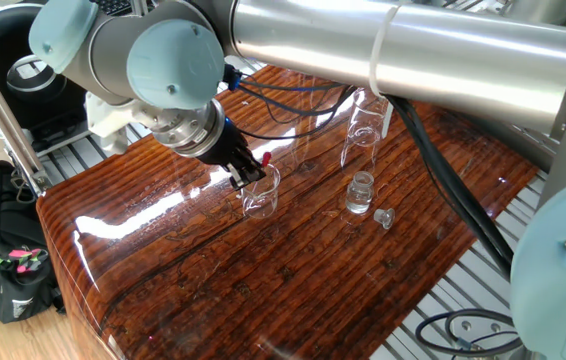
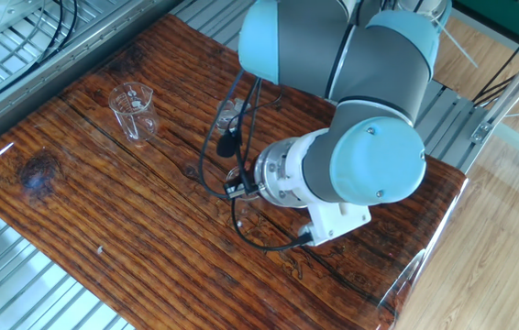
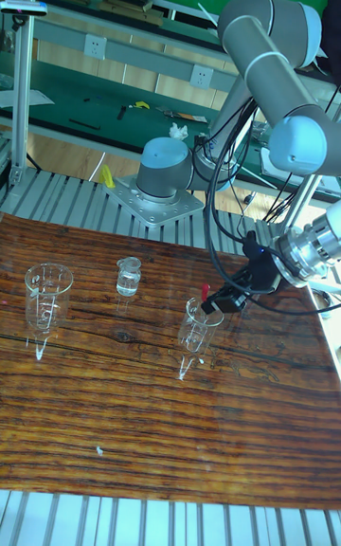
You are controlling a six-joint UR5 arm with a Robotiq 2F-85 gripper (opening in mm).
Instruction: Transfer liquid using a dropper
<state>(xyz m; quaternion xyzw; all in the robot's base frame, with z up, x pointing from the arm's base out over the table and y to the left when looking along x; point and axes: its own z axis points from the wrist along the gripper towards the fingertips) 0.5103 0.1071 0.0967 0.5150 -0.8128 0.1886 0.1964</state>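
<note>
Two end effector [image 1: 251, 172] fingers release dropper [image 3: 205, 295] bulb.

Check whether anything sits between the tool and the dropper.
Nothing visible does: the tool is right beside the dropper, at its red bulb, above the rim of the beaker it stands in.

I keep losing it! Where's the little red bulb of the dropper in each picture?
One fixed view: dropper bulb at the claw tip, above the small beaker.
The other fixed view: hidden by the arm.
Tall fixed view: red bulb above the beaker, mid-picture.
Shared landmark: that small beaker.
</note>
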